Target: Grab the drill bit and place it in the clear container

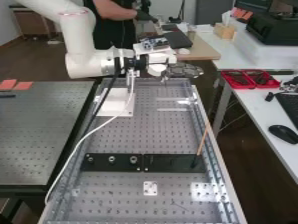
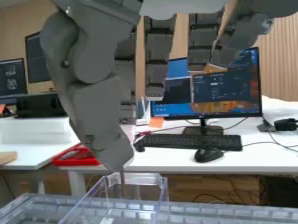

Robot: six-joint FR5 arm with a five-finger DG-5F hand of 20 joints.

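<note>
"Fingers (image 1: 189, 71) in dark grey, are they holding something?"

"Looks like it: a narrow pinch, with the thin, dark drill bit (image 2: 122, 181) pointing down from under the thumb (image 2: 100, 122). Can't tell which finger presses behind."

"And the clear, square-cornered plastic container (image 2: 159, 192)?"

"Right by the bit's lower end. Whether the tip's inside the walls, I can't tell."

"What's on that grey, perforated metal bench (image 1: 126, 192)?"

"Two flat black strips (image 1: 169, 163) end to end, three round metal fittings (image 1: 112, 159) in one, a slim tan stick (image 1: 203, 137) tilted at the other."
</note>
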